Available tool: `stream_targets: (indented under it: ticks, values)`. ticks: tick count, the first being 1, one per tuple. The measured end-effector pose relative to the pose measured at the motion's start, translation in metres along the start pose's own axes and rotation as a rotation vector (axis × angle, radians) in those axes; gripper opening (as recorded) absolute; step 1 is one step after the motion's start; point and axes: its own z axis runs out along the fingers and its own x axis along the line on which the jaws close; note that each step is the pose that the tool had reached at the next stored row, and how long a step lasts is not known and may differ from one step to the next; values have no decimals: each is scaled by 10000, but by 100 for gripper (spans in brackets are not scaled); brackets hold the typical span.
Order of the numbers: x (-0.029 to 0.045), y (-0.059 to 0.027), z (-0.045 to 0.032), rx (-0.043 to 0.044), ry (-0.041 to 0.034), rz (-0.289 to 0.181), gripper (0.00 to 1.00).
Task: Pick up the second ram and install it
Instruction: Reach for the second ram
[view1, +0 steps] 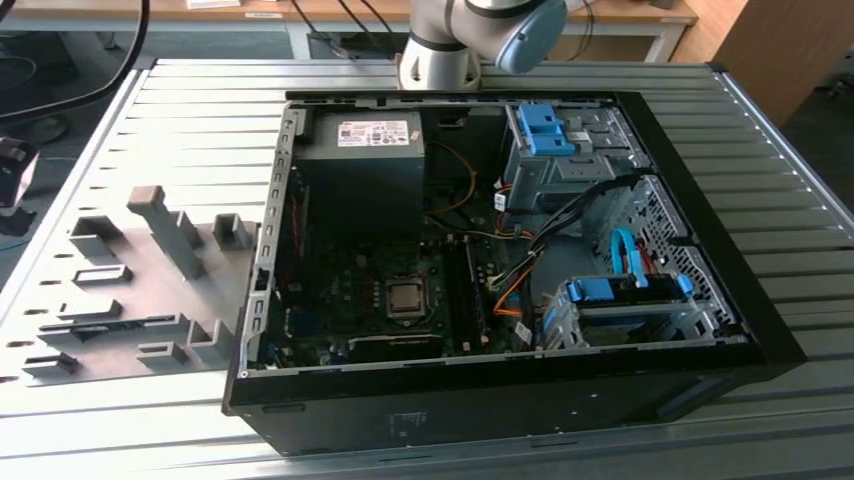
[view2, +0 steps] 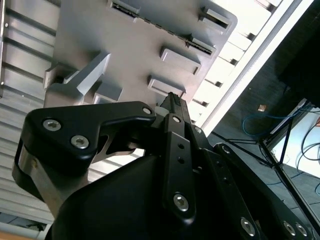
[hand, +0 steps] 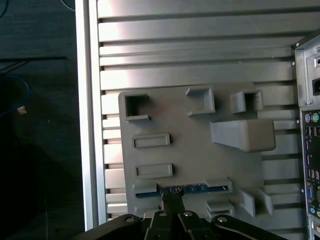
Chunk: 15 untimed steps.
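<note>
Partly cut off at the frame edge, the gripper (hand: 170, 196) has its tips pressed together. In the first wrist view they overlap the middle of the second ram (hand: 200, 189), which lies in a slot of the gray fixture (hand: 195, 150); contact is unclear.

A ribbed metal table (view1: 774, 200) stands before a wooden desk (view1: 627, 12), beside a dark floor (hand: 40, 150).
</note>
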Motion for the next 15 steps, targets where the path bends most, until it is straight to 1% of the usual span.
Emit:
stream_targets:
  ticks: [7, 15]
  values:
    - [-3, -47, 79, 0, 0, 1, 11]
    - [-6, -82, 147, 1, 1, 0, 11]
